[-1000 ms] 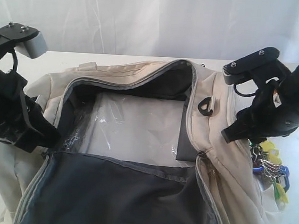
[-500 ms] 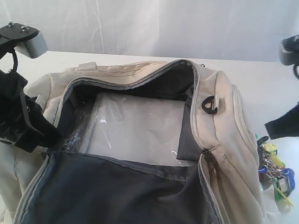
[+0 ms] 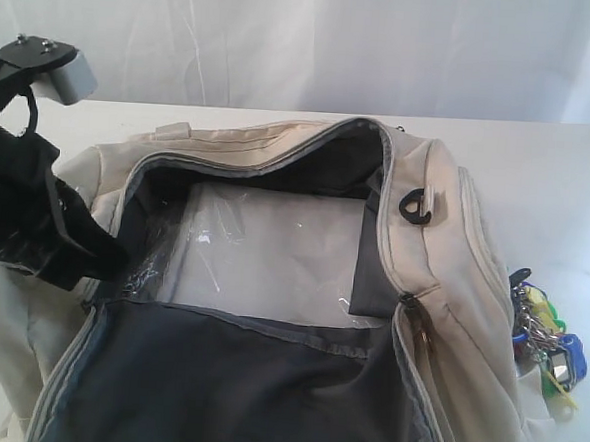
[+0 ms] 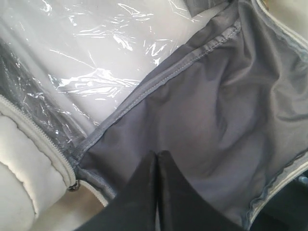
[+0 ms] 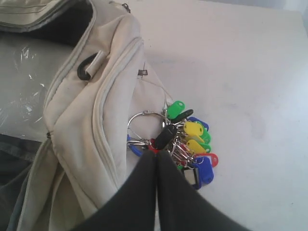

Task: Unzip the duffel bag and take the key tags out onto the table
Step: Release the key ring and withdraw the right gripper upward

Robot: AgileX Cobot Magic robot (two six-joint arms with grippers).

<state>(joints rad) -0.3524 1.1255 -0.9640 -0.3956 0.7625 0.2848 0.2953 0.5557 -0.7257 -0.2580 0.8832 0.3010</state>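
The left fingers [image 4: 156,161] are hanging closed and empty over the grey lining [image 4: 216,120] of the open duffel bag [image 3: 428,259]. At its right end the key tags [image 3: 543,336] are lying on the white surface [image 3: 538,176], and the right fingers [image 5: 157,161] are hovering above them, closed and empty.

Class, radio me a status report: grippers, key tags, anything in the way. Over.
Left gripper shut over duffel bag lining. Right gripper shut, empty, above key tags. Tags on table beside bag, nothing covering them.

Seemingly a robotics lab bench: a white table [image 3: 539,166] backed by white sheeting [image 3: 306,41].
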